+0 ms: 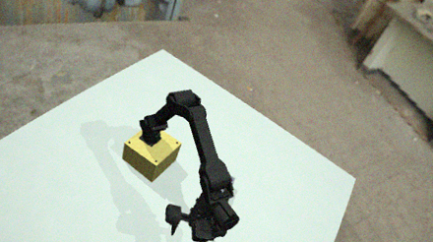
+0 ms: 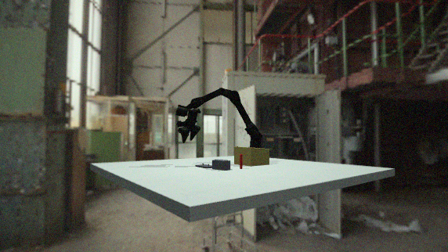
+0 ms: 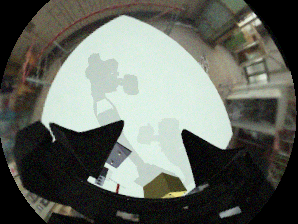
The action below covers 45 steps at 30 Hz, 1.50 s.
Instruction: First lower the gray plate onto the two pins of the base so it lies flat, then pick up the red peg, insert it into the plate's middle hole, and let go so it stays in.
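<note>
My gripper (image 2: 188, 140) (image 3: 153, 128) is open and empty, high above the table and pointing down. The gray plate (image 2: 221, 164) (image 3: 101, 176) is a thick block on the table; the left finger partly hides it in the wrist view. Beside it lies the flat gray base (image 2: 203, 166) (image 3: 118, 156) with two small pins, apart from the plate. The red peg (image 2: 241, 161) (image 3: 118, 188) stands upright on the table, on the plate's other side. The arm hides plate, base and peg in the top view.
The yellow box (image 1: 149, 160) (image 2: 251, 156) (image 3: 161, 185) carries the arm's foot and stands close to the peg. The white table (image 1: 289, 183) (image 2: 188, 188) ends in open edges all round. The arm stretches high over the parts.
</note>
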Each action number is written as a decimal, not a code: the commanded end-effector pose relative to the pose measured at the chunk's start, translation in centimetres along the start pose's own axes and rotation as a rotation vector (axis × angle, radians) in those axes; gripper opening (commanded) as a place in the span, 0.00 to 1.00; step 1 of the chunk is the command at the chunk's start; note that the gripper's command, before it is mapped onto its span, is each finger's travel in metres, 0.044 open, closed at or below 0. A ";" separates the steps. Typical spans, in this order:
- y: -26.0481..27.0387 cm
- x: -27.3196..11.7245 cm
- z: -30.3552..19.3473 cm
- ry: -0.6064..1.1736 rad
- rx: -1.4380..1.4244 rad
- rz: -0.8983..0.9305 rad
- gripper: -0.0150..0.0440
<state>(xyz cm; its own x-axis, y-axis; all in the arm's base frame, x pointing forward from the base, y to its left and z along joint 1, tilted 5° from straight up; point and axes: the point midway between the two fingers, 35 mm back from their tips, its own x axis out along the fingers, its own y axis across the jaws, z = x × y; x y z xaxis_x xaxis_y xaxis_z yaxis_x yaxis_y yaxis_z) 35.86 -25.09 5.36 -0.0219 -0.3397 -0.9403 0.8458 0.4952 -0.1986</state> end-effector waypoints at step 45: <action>17.0 -4.4 -30.3 0.346 0.318 0.110 1.00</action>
<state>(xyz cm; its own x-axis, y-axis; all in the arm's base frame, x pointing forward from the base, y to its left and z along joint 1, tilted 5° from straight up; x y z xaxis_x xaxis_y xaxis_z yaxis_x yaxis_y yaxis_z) 34.65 8.98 -1.27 -0.0380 0.0117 -0.9992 0.9722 0.2314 -0.0342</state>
